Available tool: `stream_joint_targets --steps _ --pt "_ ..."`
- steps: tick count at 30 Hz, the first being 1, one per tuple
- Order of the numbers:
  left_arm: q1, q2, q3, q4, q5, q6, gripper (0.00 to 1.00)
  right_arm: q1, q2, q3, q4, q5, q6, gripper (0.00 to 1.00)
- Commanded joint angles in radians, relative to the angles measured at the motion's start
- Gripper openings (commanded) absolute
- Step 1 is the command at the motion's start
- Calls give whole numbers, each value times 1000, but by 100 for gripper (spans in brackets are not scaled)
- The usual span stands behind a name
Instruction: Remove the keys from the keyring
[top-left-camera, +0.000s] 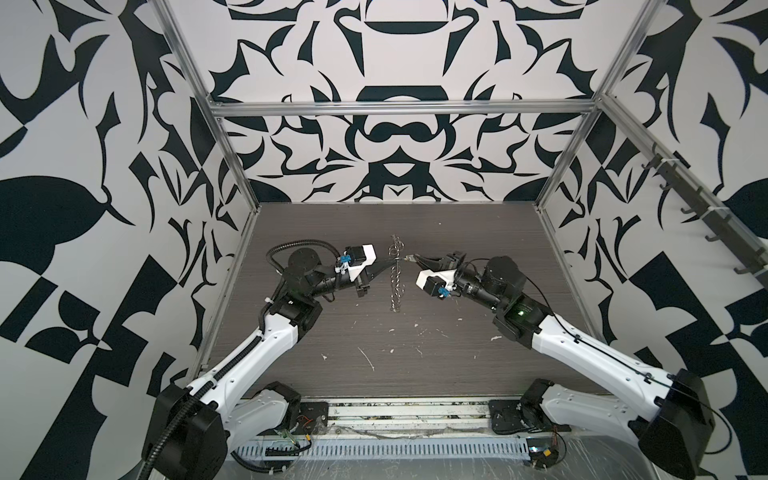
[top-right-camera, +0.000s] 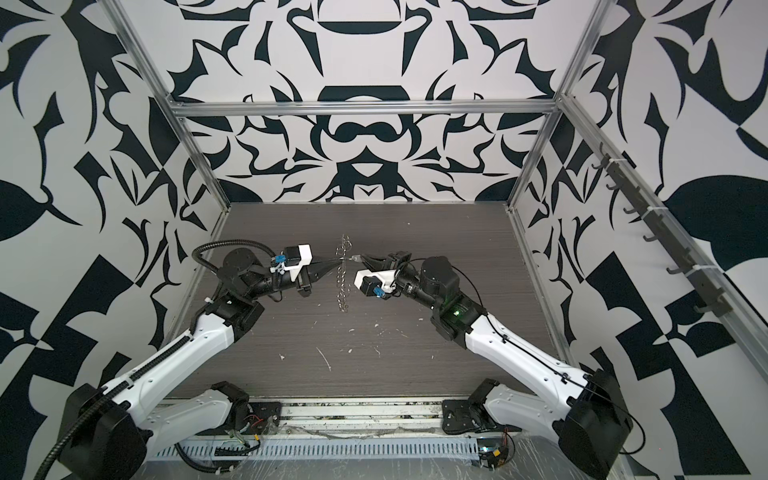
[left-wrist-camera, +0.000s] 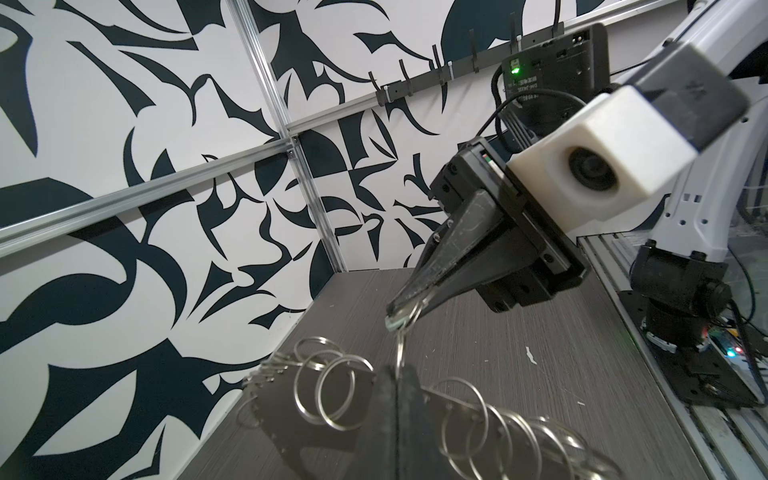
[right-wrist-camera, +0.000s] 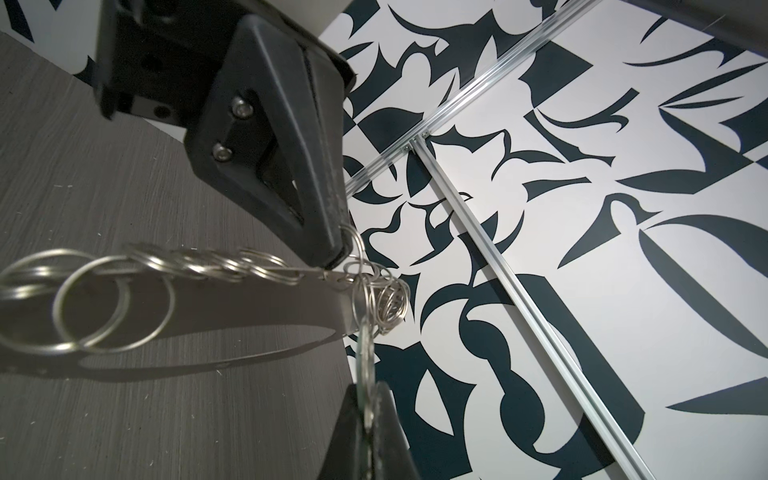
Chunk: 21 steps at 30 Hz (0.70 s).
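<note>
Zero keys are off so far: the pale oval tag (top-left-camera: 410, 258) is linked through a split ring (left-wrist-camera: 400, 349) to the keyring (top-left-camera: 395, 286), held above the bench (top-left-camera: 374, 340) at frame centre in both top views. My left end effector (top-left-camera: 392, 262) is clamped shut on the keyring; my right end effector (top-left-camera: 417, 259) pinches the tag. Remaining, in my judgement: work the tag's loop free.
</note>
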Motion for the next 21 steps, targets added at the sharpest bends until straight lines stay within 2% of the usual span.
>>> stream_joint_targets --steps 1,4,7,13,15,17,19,21 --pt "15 -12 15 -6 -15 -11 0 -20 -7 4 81 38 -99 0" --pt "15 -12 20 -20 -4 -11 0 -21 15 8 149 65 -163 0" --pt "14 -19 14 -20 1 3 0 -20 24 36 150 49 -159 0" --pt "15 -44 -18 14 -7 51 0 -20 6 138 -103 -107 -19 0" --pt "15 -49 -18 18 -23 46 0 -21 9 152 -155 -115 22 0" --pt "15 -47 -10 16 -34 29 0 -22 1 106 -80 -109 74 0" --pt "16 -41 2 10 -41 -3 0 -33 -9 45 55 -127 188 0" --pt "16 -33 13 5 -39 -29 0 -41 -7 30 111 -166 288 0"
